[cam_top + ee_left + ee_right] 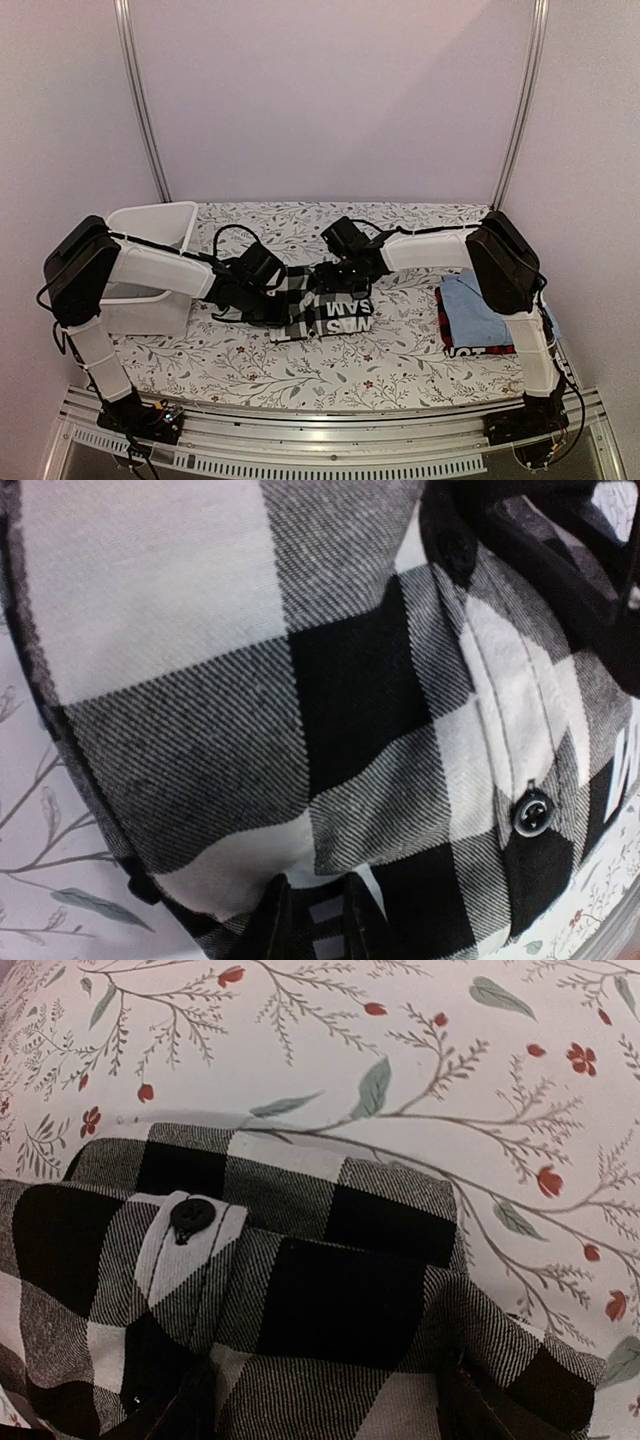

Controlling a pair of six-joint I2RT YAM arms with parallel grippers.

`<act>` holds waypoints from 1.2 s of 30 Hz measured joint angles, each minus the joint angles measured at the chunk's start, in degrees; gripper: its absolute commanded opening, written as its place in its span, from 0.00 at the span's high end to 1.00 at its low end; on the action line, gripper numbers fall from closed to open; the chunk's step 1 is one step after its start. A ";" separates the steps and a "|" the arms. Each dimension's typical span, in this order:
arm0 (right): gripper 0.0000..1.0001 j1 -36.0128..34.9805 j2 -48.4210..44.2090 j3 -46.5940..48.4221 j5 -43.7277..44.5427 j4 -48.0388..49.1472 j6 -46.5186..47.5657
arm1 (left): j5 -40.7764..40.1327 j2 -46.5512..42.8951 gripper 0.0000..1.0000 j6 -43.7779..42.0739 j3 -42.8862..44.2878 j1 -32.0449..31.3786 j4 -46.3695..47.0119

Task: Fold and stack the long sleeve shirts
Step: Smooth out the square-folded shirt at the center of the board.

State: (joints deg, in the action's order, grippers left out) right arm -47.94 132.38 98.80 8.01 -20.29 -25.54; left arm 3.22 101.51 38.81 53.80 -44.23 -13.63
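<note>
The black-and-white checked shirt (pixel 322 312) lies partly folded mid-table, its white lettering on a black band facing the front. My left gripper (pixel 272 283) is at its left side. In the left wrist view (pixel 315 920) its fingers stand close together, pinching an edge of the checked cloth (pixel 250 680). My right gripper (pixel 338 280) is over the shirt's far middle. In the right wrist view (pixel 325 1405) its jaws are wide apart with a fold of checked cloth (pixel 340 1300) between them. The light blue shirt (pixel 472 305) lies folded on the red-and-black one (pixel 468 348) at the right.
A white plastic tub (pixel 150 262) stands at the left, beside the left arm. The table has a floral cloth (pixel 300 370). Metal rails run along the front edge, and plain walls close in the back and sides.
</note>
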 measured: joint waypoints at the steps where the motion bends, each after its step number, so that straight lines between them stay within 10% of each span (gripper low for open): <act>1: 0.24 0.22 -1.97 -2.93 0.50 0.22 -0.70 | 0.15 0.55 0.82 -0.15 0.63 -0.70 0.02; 12: 0.25 1.66 -17.59 -18.05 1.88 -3.85 -4.52 | 3.82 0.92 0.79 -1.07 4.90 -3.69 -4.63; 24: 0.60 -7.37 -26.10 -20.61 3.76 -8.22 -9.88 | 8.02 -2.34 0.79 -2.12 12.66 -2.86 -7.63; 36: 0.60 -10.01 -23.26 -28.76 0.52 -5.55 -17.44 | 19.93 6.62 0.81 -2.12 13.70 -2.51 0.13</act>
State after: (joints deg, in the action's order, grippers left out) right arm -57.95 109.12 70.04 8.54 -25.85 -42.98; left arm 23.16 108.14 36.69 67.51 -46.74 -13.50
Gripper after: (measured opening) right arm 0.393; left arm 0.195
